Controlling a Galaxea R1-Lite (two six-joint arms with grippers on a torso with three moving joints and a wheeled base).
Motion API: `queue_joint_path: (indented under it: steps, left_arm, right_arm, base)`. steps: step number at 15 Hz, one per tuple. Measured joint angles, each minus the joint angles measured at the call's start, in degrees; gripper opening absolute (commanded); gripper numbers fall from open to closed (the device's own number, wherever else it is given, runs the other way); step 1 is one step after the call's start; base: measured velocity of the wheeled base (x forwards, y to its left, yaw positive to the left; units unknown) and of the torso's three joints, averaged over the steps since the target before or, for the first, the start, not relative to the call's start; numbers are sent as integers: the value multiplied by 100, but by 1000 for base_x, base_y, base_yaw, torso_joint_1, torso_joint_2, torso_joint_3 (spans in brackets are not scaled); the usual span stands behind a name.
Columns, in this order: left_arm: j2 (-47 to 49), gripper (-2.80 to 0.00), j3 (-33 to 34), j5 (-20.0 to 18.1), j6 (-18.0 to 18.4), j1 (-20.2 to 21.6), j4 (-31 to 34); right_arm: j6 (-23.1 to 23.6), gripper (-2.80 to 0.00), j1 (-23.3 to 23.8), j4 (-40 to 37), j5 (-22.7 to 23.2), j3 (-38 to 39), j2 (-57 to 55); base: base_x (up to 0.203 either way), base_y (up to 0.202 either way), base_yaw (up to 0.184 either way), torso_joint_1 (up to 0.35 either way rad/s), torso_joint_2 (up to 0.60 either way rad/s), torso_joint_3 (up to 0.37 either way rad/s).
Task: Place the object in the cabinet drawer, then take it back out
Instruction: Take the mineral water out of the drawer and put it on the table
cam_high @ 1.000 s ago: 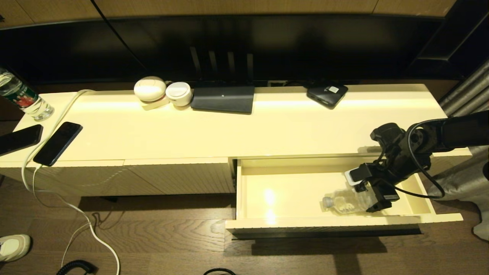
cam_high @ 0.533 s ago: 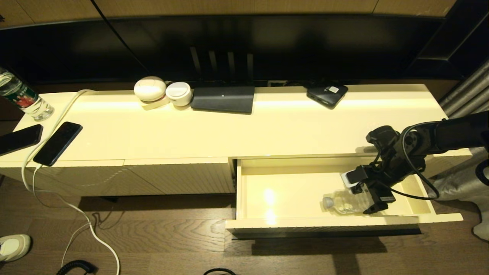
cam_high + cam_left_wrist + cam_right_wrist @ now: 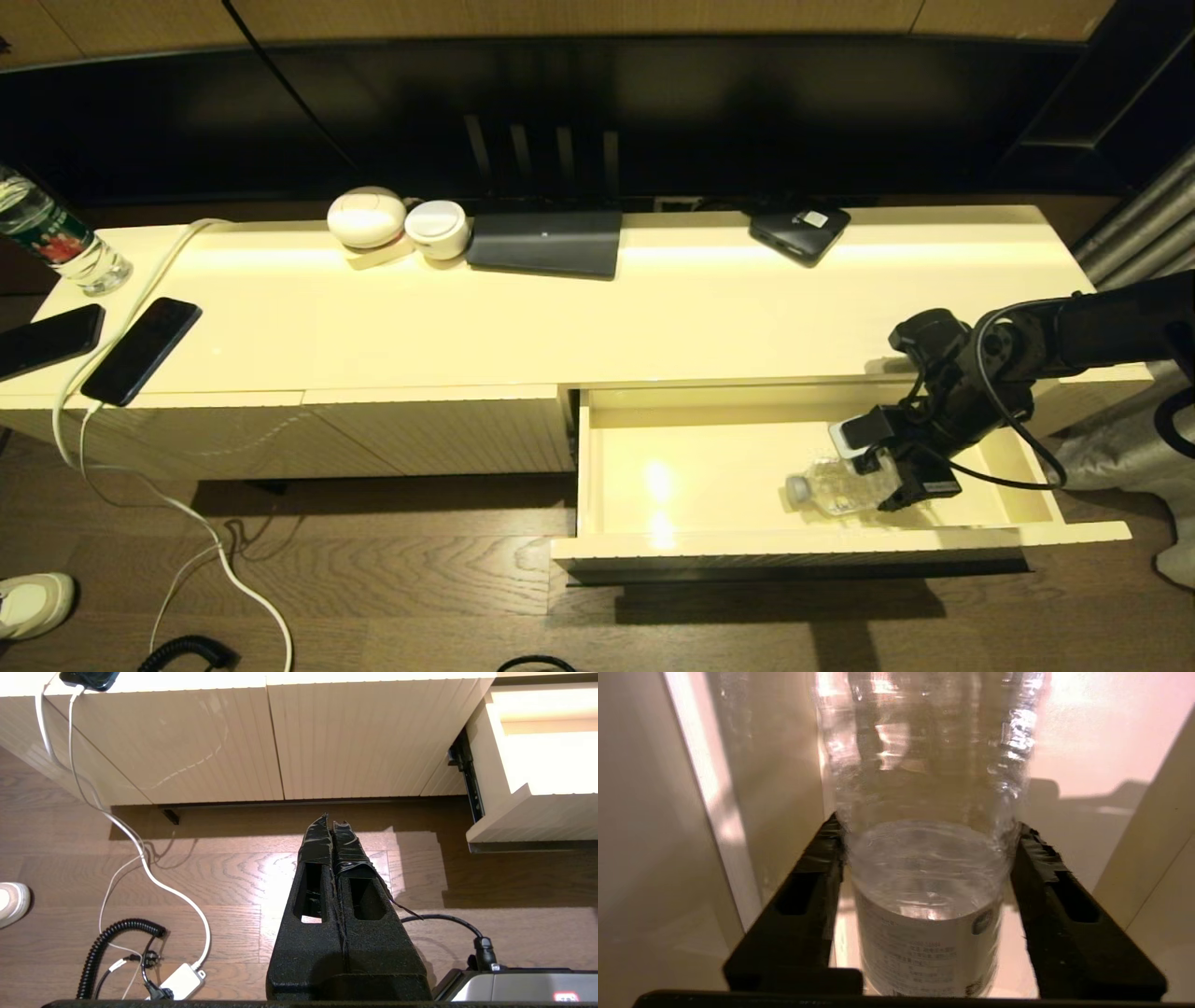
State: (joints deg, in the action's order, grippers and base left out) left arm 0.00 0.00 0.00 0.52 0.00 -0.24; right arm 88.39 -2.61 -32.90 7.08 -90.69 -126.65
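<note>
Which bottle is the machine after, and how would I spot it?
Find the long cream cabinet, then its one open drawer at the right. The small clear bottle lies on its side inside, white cap pointing left, the right claw around its base. The other bottle stands upright on the cabinet's far left end, with a green-and-red label.

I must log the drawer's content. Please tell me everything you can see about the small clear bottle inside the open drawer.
The bottle is small, of clear ribbed plastic, with a white cap pointing to the robot's left. It lies on its side on the glossy cream floor of the open drawer, in the drawer's right half. A pale printed band shows near its base in the right wrist view. The right gripper has a finger against each side of it.
</note>
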Motion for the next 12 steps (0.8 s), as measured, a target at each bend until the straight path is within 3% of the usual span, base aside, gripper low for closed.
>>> queue_joint_path:
  steps: [12]
  left_arm:
    - [0, -280, 0, 2, 0, 0, -1]
  right_arm:
    - [-153, -280, 16, 41, 35, -11, 191]
  base:
    - [0, 0, 0, 0, 0, 0]
